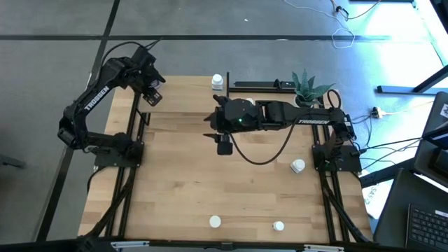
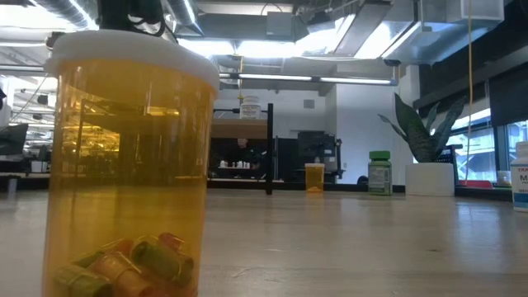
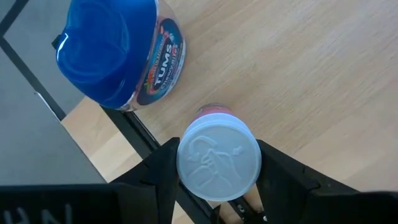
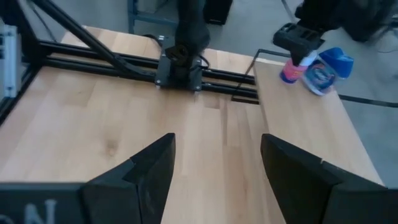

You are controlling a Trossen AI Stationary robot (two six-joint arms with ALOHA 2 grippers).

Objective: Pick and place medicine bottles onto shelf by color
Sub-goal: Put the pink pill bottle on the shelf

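Note:
My left gripper is at the left end of the light wooden shelf, shut on a pink bottle with a white cap. The far-off bottle also shows in the right wrist view. A blue-capped bottle labelled TUMS sits next to it on the shelf. My right gripper is open above the middle of the table and holds nothing. White-capped bottles stand on the table, and one near the far edge. My left gripper holds the pink bottle by its white cap, pinched between the two fingers, which come from above and point down. The bottle is upright below the fingers, with its base at the shelf top; whether it rests there I cannot tell.
In the low view, a big orange bottle stands close to the camera. Farther off are a small orange bottle, a green one and a white one. A potted plant stands at the far right.

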